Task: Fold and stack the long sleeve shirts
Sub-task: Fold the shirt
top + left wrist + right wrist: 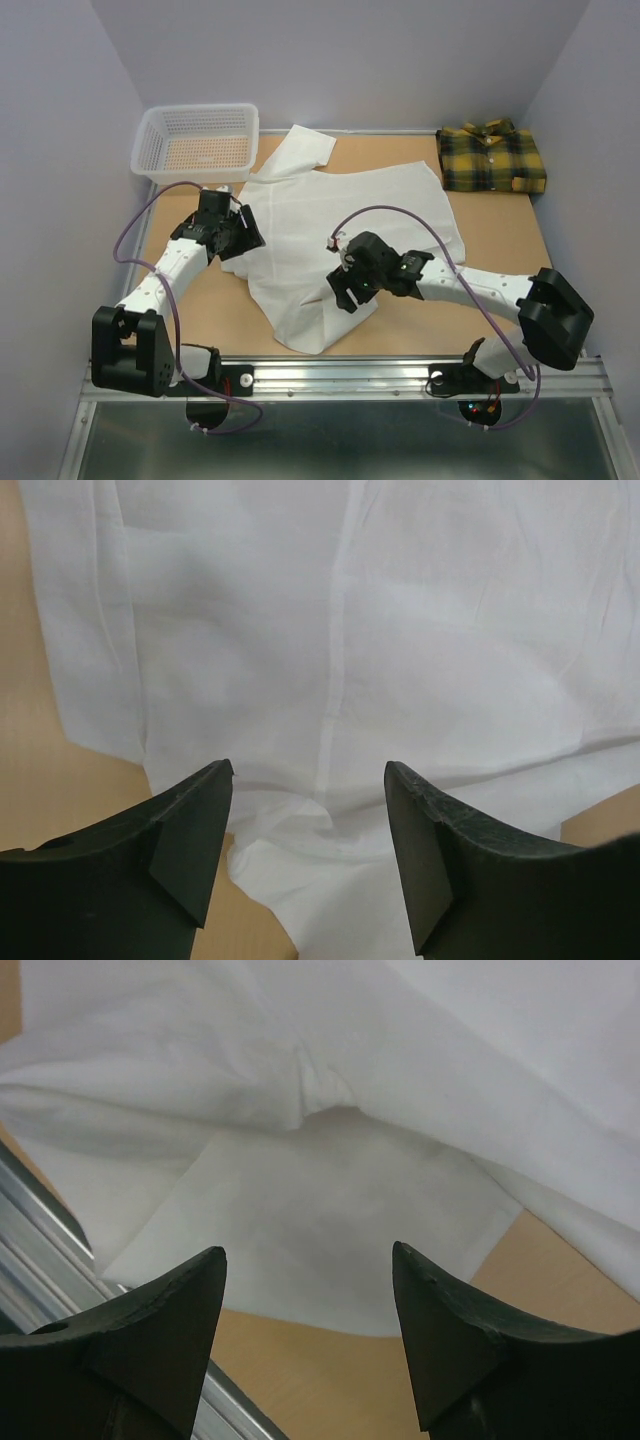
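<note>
The white shirt (330,215) lies spread and rumpled across the middle of the table, one part reaching the near edge. It fills the left wrist view (330,630) and the right wrist view (330,1210). The yellow-and-dark-green plaid shirt (491,158) lies folded at the far right corner. My left gripper (248,232) is open and empty at the white shirt's left edge (309,770). My right gripper (345,290) is open and empty just above the shirt's near part (309,1253).
A white plastic mesh basket (197,142) stands at the far left corner. A metal rail (400,372) runs along the table's near edge and shows in the right wrist view (60,1250). Grey walls close in the left, back and right sides.
</note>
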Tool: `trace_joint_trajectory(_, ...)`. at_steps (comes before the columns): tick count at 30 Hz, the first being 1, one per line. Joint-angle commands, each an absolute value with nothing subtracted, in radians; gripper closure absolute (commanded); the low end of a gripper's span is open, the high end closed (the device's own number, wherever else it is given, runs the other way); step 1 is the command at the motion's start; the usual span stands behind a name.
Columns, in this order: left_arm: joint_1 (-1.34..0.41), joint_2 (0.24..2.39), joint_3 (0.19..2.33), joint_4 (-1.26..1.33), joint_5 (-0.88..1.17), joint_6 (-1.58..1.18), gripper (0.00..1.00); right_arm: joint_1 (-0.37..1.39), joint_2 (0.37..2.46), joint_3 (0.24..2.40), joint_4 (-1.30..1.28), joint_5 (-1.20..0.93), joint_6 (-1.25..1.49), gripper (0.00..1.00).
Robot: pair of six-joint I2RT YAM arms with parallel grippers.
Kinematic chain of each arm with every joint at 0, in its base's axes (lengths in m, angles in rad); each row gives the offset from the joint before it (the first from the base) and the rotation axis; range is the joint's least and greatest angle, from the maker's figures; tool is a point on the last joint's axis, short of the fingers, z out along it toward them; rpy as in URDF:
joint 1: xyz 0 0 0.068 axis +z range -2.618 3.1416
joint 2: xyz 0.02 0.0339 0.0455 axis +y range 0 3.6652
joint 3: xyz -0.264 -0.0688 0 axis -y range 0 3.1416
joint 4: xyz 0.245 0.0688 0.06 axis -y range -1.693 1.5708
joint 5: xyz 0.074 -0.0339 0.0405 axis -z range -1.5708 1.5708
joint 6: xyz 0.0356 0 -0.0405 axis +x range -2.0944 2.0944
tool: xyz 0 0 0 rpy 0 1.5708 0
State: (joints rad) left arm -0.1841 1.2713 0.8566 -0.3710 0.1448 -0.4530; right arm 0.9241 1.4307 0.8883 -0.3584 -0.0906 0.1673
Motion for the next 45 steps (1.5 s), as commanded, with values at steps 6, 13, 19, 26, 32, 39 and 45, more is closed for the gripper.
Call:
trace_joint_trajectory(6,-0.190,1.167,0.753,-0.246,0.025,-0.411,0.01,0.925,1.500,0.857,-0.290,0.118,0.232,0.29)
trace_joint_trajectory(13,-0.190,1.072,0.661,-0.172,-0.029,-0.413,0.01,0.927,1.577,0.861,-0.282,0.181,0.282,0.39)
trace_joint_trajectory(19,-0.192,1.016,0.611,-0.121,-0.038,-0.411,0.01,0.927,1.606,0.865,-0.258,0.235,0.310,0.47)
trace_joint_trajectory(26,-0.193,1.037,0.620,-0.109,-0.052,-0.402,0.01,0.934,1.632,0.825,-0.242,0.184,0.281,0.65)
trace_joint_trajectory(32,-0.193,1.040,0.620,-0.101,-0.051,-0.402,0.01,0.946,1.563,0.784,-0.265,0.112,0.287,0.86)
trace_joint_trajectory(39,-0.195,1.040,0.620,-0.095,-0.048,-0.397,0.01,0.956,1.398,0.866,-0.434,0.026,0.287,0.93)
trace_joint_trajectory(45,-0.196,1.058,0.617,-0.081,-0.005,-0.382,0.01,0.956,1.316,1.036,-0.578,-0.087,0.238,0.94)
